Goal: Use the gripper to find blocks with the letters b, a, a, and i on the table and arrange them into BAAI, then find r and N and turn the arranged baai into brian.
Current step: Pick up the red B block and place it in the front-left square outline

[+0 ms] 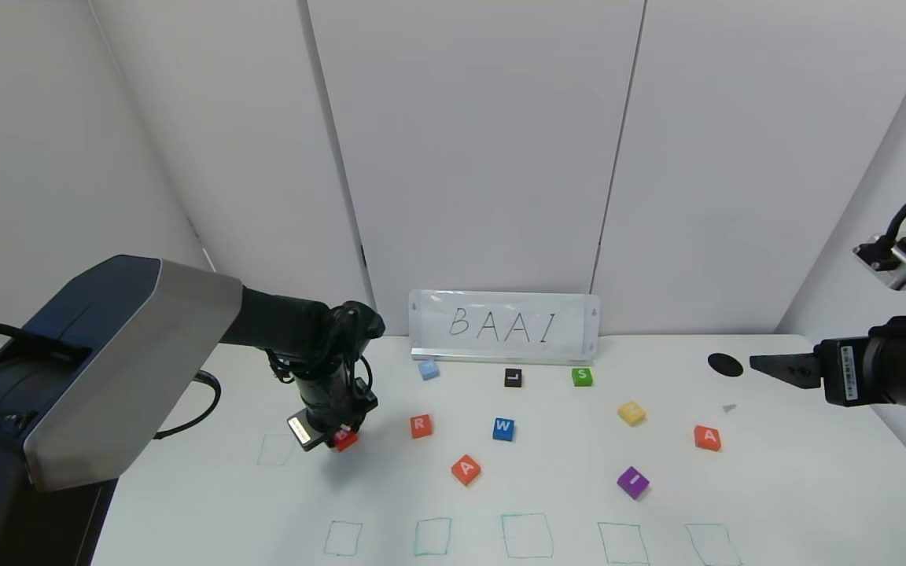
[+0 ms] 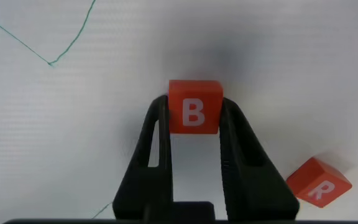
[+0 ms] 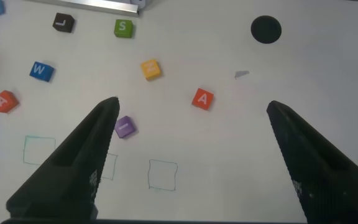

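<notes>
My left gripper (image 1: 340, 435) is shut on the orange-red B block (image 1: 346, 439), low over the left part of the white table (image 1: 799, 503). In the left wrist view the B block (image 2: 194, 107) sits between the fingertips of my left gripper (image 2: 194, 115), and the R block (image 2: 319, 182) lies beside it. The R block (image 1: 421, 426) lies right of my left gripper. One A block (image 1: 465, 469) is at centre, the other (image 1: 707, 438) at right. The purple I block (image 1: 632, 482) lies between them. My right gripper (image 1: 771, 366) hovers open at the far right (image 3: 191, 109).
A BAAI sign (image 1: 504, 326) stands at the back. Light blue (image 1: 429, 369), black L (image 1: 513, 377), green S (image 1: 582, 376), blue W (image 1: 503, 428) and yellow (image 1: 631, 413) blocks lie mid-table. A black hole (image 1: 725, 364) is at back right. Green squares (image 1: 527, 535) line the front.
</notes>
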Tool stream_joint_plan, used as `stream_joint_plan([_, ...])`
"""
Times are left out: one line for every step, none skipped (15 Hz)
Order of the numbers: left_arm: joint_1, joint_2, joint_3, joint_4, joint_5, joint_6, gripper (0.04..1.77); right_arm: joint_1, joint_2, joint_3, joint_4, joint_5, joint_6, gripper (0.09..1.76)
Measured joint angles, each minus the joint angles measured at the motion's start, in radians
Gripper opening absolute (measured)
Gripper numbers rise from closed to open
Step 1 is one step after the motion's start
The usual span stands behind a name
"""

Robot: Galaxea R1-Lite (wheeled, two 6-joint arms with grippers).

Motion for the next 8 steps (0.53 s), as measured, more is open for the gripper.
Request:
stream_joint_plan([0.000, 0.000, 0.000, 0.000, 0.000, 0.000, 0.50, 0.000, 0.000, 0.000, 0.000, 0.000, 0.001, 1.71])
stream_joint_plan([0.000, 0.000, 0.000, 0.000, 0.000, 0.000, 0.51, 0.000, 0.000, 0.000, 0.000, 0.000, 0.000, 1.71])
stream_joint_plan([0.000, 0.000, 0.000, 0.000, 0.001, 0.000, 0.51, 0.000, 0.000, 0.000, 0.000, 0.000, 0.000, 1.71])
stream_joint_plan([0.000, 0.000, 0.000, 0.000, 0.001, 0.000, 0.51, 0.000, 0.000, 0.000, 0.000, 0.000, 0.000, 1.71])
stream_joint_plan([0.000, 0.000, 0.000, 0.000, 0.001, 0.000, 0.51, 0.000, 0.000, 0.000, 0.000, 0.000, 0.000, 1.71])
stream_joint_plan([0.000, 0.000, 0.000, 0.000, 0.001, 0.000, 0.51, 0.001, 0.000, 0.000, 0.000, 0.000, 0.000, 1.71])
stream_joint_plan([-0.001, -0.001, 0.000, 0.000, 0.001, 0.000, 0.51, 0.001, 0.000, 0.000, 0.000, 0.000, 0.000, 1.71])
stream_joint_plan([-0.001, -0.001, 0.000, 0.000, 0.002, 0.000, 0.51, 0.001, 0.000, 0.000, 0.000, 0.000, 0.000, 1.71])
